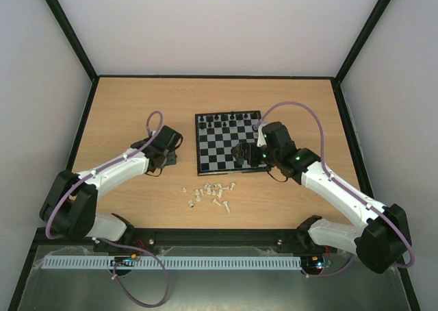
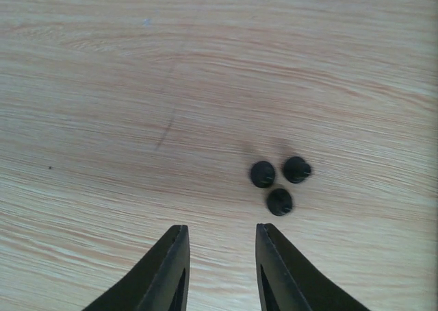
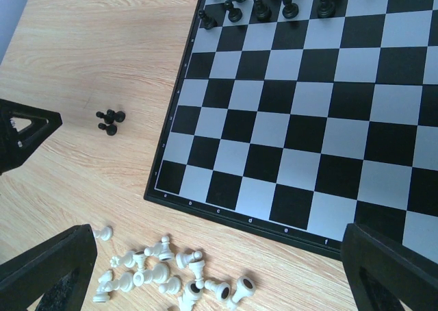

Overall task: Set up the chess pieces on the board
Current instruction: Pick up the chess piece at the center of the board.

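Board [image 1: 220, 145]: square, chequered in black and pale grey, with a thin black border and tiny white letters along its near edge. It lies flat in the middle of the table [image 1: 123, 112], turned slightly askew.
Black pieces on the board [image 3: 262, 9]: tiny dark chessmen standing upright on the farthest rows, along the edge away from the arms.
Three black pieces [image 2: 277, 184]: a tight cluster standing on the bare wood to the left of the board, off it. From straight above they show as three round dark tops, close enough to touch or nearly so.
White pieces [image 3: 171, 277]: a loose heap of cream chessmen on the table just in front of the board's near edge. Most lie on their sides, and some show a round hollow base.
Left tool [image 2: 220, 227]: it hovers over the wood left of the board. Its two dark fingers are parted by a modest gap with only wood between them, and the three black pieces sit just ahead and to the right of the tips.
Right tool [image 3: 217, 227]: it hangs over the near right part of the board with its fingers spread wide, gripping nothing. The white heap and the board's near edge show between them.
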Motion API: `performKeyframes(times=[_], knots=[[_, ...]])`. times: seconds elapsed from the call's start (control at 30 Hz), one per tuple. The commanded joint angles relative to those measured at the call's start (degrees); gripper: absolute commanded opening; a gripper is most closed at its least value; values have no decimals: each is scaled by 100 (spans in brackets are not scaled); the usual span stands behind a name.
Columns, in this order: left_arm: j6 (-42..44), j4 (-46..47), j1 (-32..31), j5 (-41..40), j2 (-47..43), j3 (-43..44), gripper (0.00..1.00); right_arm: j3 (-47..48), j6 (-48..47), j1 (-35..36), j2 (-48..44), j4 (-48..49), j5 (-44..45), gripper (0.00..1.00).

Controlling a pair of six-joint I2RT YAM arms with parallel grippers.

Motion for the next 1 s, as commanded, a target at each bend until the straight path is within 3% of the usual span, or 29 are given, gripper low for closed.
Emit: performKeyframes(times=[0.0,0.3,0.73,0.97], knots=[[153,554,354,394,153,-274,28,-34,-16,28,52,-47,-66,99],[316,1011,478,868,668,-10,26,-45,-16,28,86,-51,-79,99],[366,1125,590,798,1190,138,27,-39,-24,27,88,-47,-103,99],[434,1173,628,805,1377,269,21,-35,-22,28,88,-47,-101,99]])
